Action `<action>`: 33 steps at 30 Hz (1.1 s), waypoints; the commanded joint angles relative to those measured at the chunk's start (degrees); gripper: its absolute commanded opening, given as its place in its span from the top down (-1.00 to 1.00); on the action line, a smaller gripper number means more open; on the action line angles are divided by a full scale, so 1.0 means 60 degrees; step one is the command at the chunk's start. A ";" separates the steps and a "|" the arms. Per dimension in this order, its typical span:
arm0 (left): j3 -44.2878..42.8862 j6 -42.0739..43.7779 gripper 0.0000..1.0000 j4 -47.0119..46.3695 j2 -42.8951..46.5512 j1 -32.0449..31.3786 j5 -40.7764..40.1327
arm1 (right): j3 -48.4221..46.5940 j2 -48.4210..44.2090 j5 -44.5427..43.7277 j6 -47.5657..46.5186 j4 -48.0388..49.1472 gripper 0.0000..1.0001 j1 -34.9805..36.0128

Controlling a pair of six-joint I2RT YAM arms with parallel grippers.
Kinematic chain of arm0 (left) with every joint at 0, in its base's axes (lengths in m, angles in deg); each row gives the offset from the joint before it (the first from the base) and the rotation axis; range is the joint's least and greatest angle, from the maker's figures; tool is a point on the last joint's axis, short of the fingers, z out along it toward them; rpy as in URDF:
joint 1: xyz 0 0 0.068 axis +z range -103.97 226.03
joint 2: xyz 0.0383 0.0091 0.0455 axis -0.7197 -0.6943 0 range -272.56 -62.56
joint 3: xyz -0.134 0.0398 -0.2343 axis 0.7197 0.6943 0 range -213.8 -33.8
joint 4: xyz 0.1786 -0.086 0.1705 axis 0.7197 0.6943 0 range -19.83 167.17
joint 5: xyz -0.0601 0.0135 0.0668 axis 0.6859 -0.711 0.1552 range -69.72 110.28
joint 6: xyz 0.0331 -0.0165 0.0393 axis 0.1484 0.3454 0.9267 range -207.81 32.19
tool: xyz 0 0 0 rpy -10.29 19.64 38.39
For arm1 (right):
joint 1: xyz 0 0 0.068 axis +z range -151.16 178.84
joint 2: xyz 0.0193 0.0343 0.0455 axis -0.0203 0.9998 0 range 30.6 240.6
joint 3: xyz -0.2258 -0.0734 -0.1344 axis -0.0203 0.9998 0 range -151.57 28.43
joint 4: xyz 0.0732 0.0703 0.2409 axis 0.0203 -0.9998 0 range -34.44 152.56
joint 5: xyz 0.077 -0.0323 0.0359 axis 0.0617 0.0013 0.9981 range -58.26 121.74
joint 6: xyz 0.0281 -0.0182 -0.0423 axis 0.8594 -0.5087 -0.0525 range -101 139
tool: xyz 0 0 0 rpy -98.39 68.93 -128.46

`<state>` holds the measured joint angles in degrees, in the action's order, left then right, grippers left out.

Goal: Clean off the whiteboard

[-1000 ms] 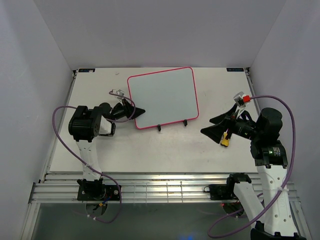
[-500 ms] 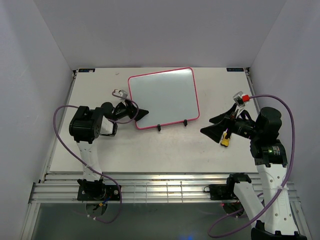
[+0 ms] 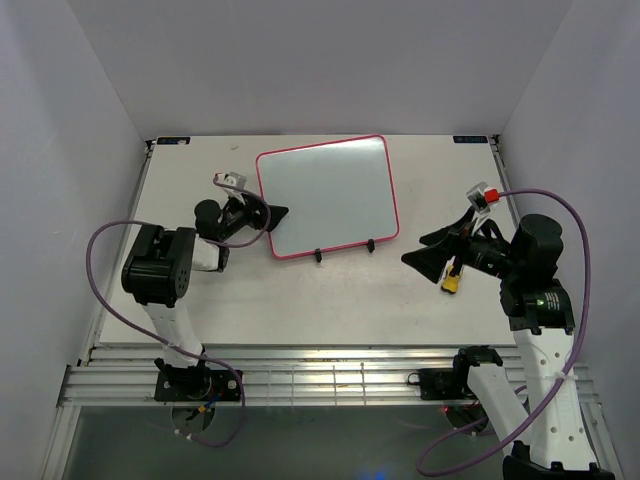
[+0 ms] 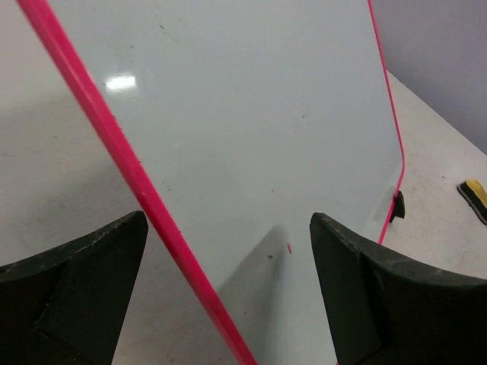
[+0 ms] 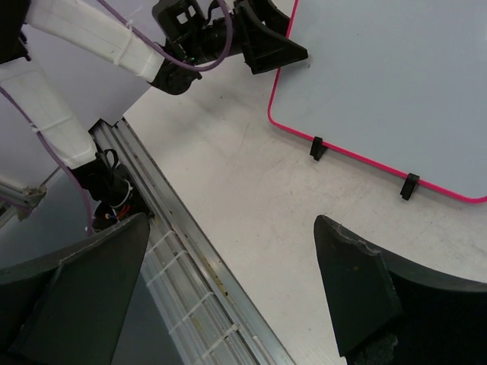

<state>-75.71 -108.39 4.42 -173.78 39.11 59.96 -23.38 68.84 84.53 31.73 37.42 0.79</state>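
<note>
Left claw, pinching the whiteboard a second ago, now stands spread astride its left edge, leaving the seemingly clean board resting mid-desk; right claw is spread and empty near the yellow eraser.

The whiteboard is white, framed pink-red, with black feet; the eraser is yellow.

The whiteboard sits at the back middle of the bench. The left end effector straddles its left edge, one finger before it and one behind. The right end effector is well to its right. The eraser lies on the bench, right of the board.
</note>
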 commanded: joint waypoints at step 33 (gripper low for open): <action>-0.1384 -0.1011 -0.96 1.6744 1.0797 0.0084 -0.7565 | 0.1443 0.4065 -1.0394 0.1306 -0.0613 -0.83 0.0026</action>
<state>-88.19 -115.51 91.65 -113.21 39.38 15.94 -15.89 88.66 31.90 37.30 33.00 0.84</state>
